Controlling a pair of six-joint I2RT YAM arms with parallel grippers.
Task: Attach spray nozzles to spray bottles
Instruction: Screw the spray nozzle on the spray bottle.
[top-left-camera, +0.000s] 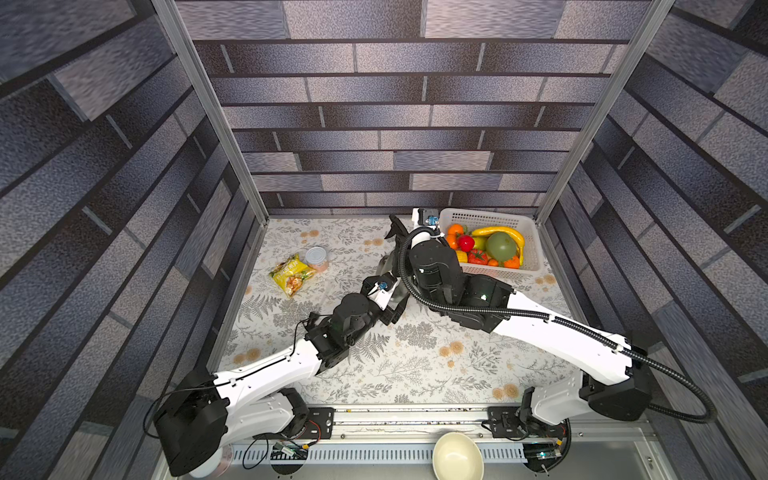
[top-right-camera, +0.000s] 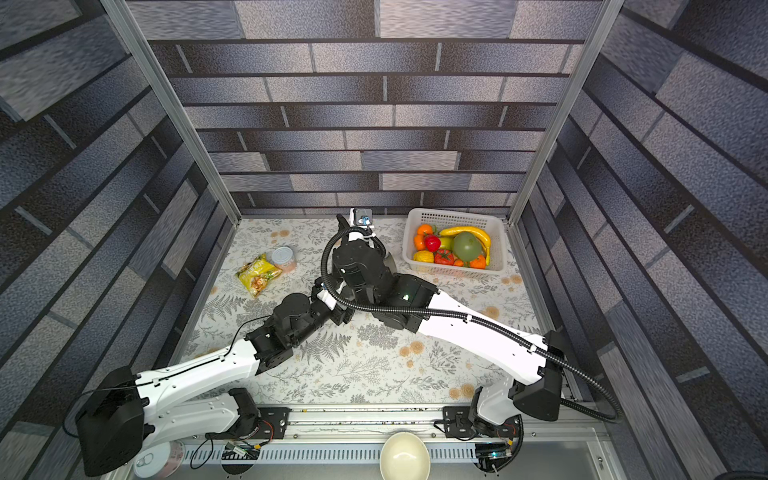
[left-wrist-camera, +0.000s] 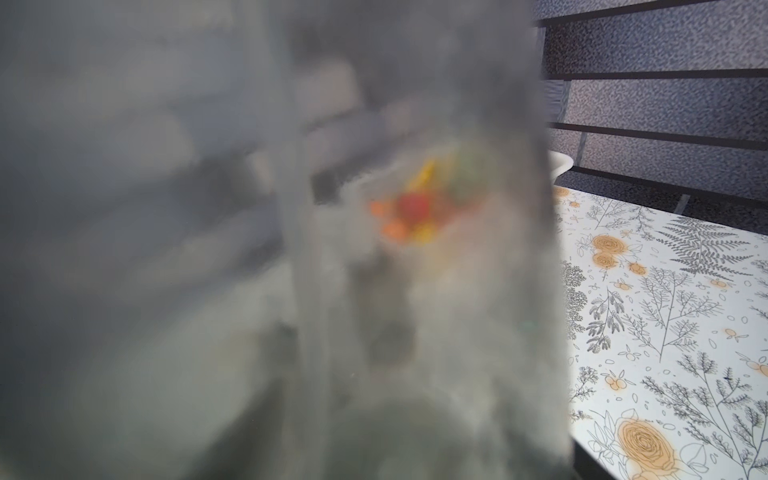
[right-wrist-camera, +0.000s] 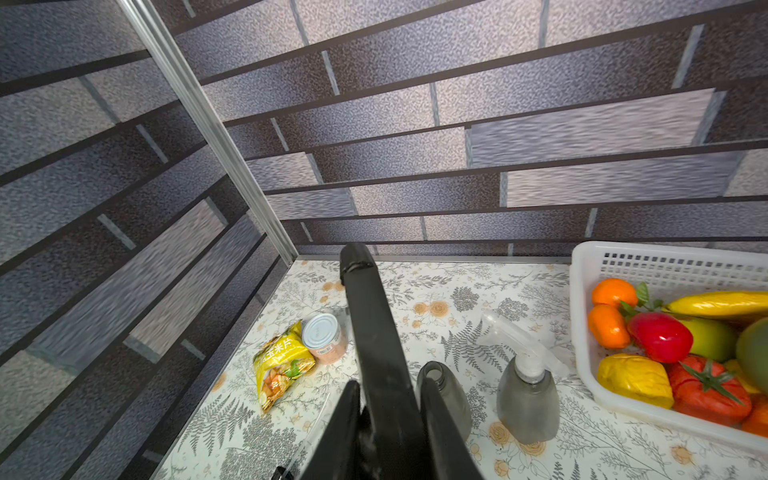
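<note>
Right end effector (right-wrist-camera: 388, 388) clamped on black nozzle (right-wrist-camera: 368, 316), above counter (top-left-camera: 415, 365) mid-back; open-necked bottle (right-wrist-camera: 451, 395) just beside its finger, gripped by widely opened left end effector (top-left-camera: 395, 301); second bottle (right-wrist-camera: 528, 407) stands nearer basket (right-wrist-camera: 578, 316)

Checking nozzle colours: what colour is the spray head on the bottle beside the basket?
Translucent white spray head, clearest in the right wrist view.

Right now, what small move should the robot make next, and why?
Probably shift the right gripper so its black nozzle sits over the open bottle: that neck is bare, while the other bottle already carries a white nozzle.
</note>
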